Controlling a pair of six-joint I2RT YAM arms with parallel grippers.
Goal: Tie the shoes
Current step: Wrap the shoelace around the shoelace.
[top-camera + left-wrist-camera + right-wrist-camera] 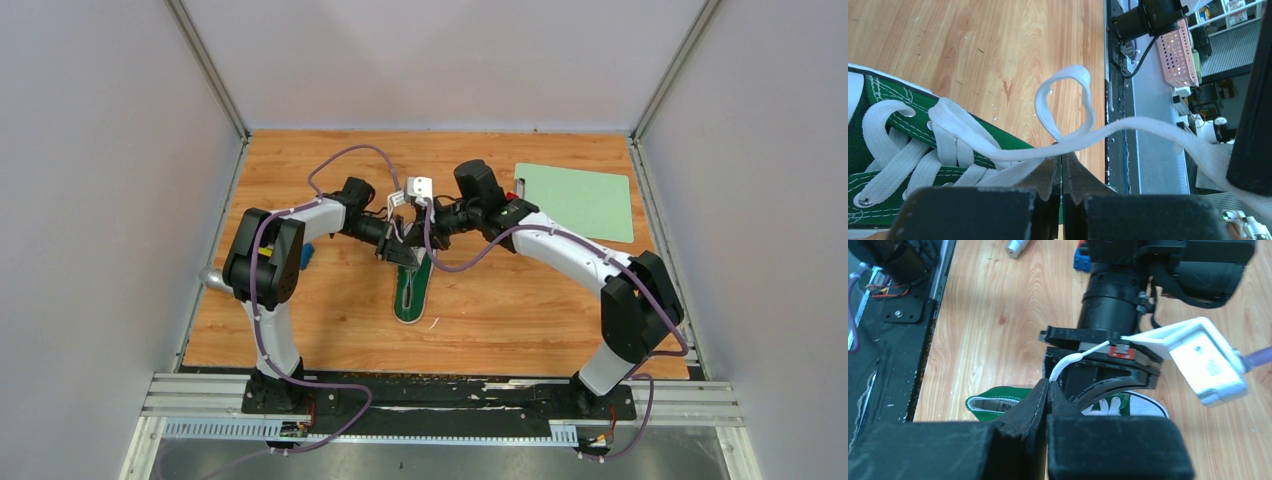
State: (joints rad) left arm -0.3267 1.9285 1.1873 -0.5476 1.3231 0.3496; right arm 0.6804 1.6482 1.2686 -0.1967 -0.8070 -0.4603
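**Desk:** Where is the shoe [412,292]?
**Photographer:** Centre of the table [520,300], heel toward the bottom of the frame. There is bare wood on both sides and down to the rail [440,395].
**Desk:** And the grippers?
**Photographer:** Both meet over its upper end. The left gripper [1061,157] is pinched tight on the lace [1068,71], with a loop standing above its tips. The right gripper [1048,385] is closed on the lace too.
**Desk:** Anything at the edges?
**Photographer:** A mat [575,200] upper right, a block [305,255] and a cylinder [210,278] at left, all well apart from the shoe.

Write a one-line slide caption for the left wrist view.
Left pincer shut on the white lace at a loop's base, beside the green sneaker.
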